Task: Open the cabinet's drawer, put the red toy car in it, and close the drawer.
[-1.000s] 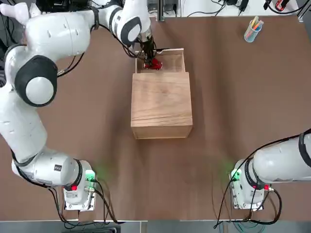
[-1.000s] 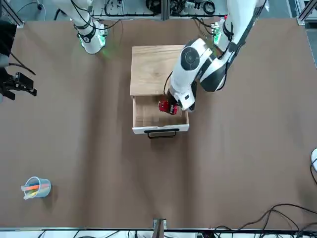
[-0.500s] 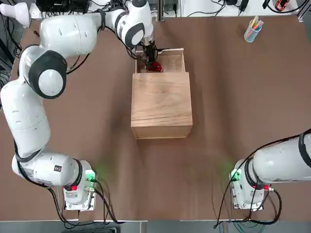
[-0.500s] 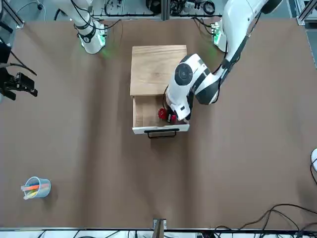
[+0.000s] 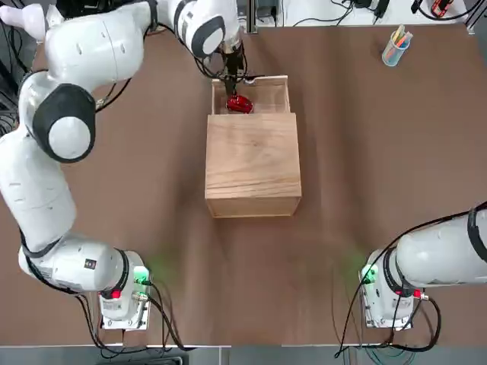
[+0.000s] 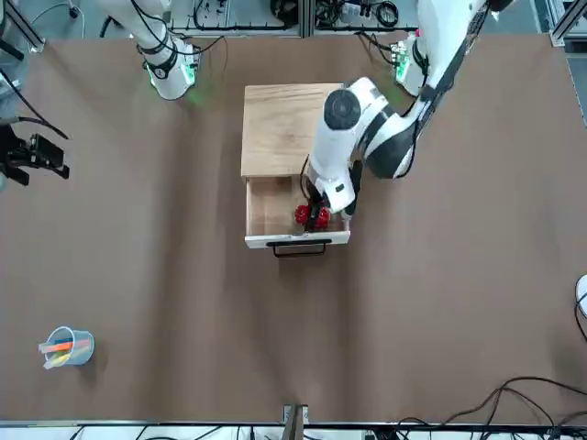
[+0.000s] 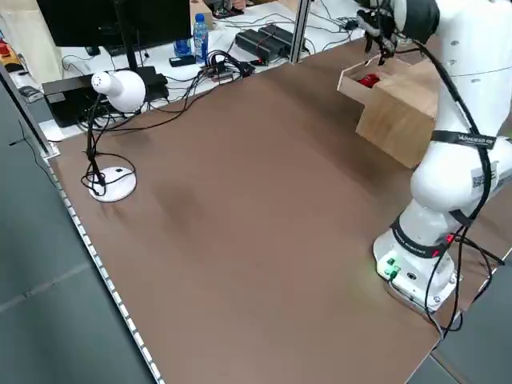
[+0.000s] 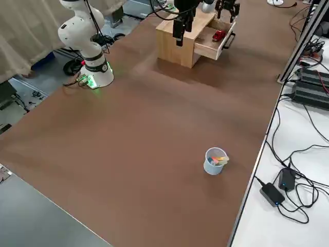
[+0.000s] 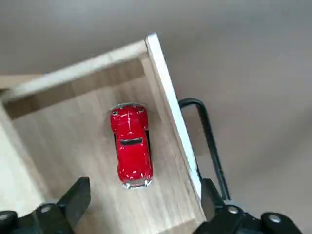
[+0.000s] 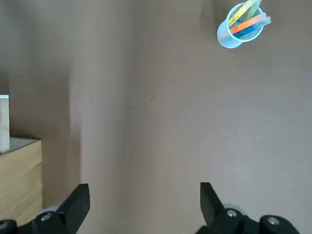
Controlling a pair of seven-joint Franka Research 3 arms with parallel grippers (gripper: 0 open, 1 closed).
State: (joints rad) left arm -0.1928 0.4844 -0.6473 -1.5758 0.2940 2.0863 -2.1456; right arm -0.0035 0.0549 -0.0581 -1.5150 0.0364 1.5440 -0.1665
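Observation:
The tan wooden cabinet stands mid-table with its drawer pulled out on the far side. On the drawer floor lies the red toy car, free of any fingers; the left wrist view shows the red toy car beside the drawer's front wall and black handle. My left gripper hangs open just above the car, one finger on either side of it. My right gripper is open, held high off the table's edge, away from the cabinet.
A light blue cup of coloured pens stands at the far right corner. A white lamp base peeks in at the table's edge. The white desk lamp and cables sit at the left side.
My left gripper carried the car down into the drawer, let go of it and rose a little. The car now rests on the drawer floor. The right arm has not moved.

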